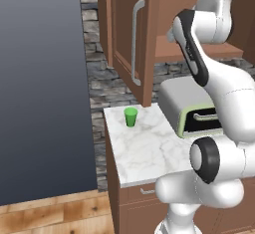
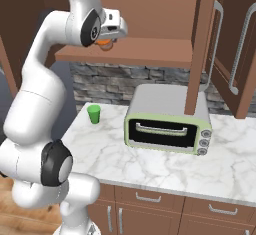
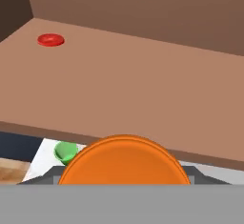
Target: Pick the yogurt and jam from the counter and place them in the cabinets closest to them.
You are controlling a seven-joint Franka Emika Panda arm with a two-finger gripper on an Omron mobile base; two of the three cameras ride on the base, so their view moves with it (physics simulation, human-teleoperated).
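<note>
Fingers [image 2: 106,43] clamped on an orange-lidded container [image 3: 125,161], probably the jam, held up at the front edge of the open cabinet's shelf [image 3: 143,89]. Looks small, light, rigid, maybe a bit slick, so best gripped round the sides below the lid. Green cup [image 1: 131,116] sitting on the counter [image 1: 144,153] beside the toaster oven [image 2: 167,121].

White marbled counter [image 2: 165,171] bearing green cup [image 2: 94,114] and toaster oven [image 2: 167,119]; cabinet shelf [image 3: 143,94] with red disc [image 3: 50,40].

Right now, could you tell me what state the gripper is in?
Gripper: closed on an orange-topped item, held at the front edge of the open cabinet's shelf.
</note>
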